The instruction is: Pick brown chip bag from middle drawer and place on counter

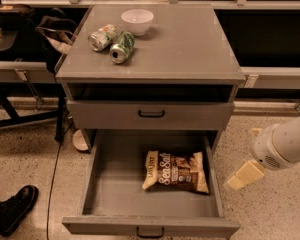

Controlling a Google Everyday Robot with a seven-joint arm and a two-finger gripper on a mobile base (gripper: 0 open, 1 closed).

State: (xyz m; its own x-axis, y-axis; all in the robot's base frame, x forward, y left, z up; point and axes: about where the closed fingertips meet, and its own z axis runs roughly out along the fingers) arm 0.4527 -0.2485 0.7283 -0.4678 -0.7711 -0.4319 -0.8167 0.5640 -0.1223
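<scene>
The brown chip bag (176, 172) lies flat in the right half of the open middle drawer (115, 189), white "Sea Salt" lettering facing up. The drawer is pulled fully out, and its grey front panel with a black handle sits at the bottom of the view. The counter (190, 44) is the grey top slab of the cabinet. My gripper (244, 176), cream-coloured on a white arm, hangs over the floor just right of the drawer's right wall, about level with the bag. It holds nothing.
Two green-and-silver soda cans (112, 40) and a white bowl (137, 21) sit on the counter's back left. A shut drawer (151, 114) lies above the open one. A black shoe (12, 209) and a cable (55, 169) are on the floor at left.
</scene>
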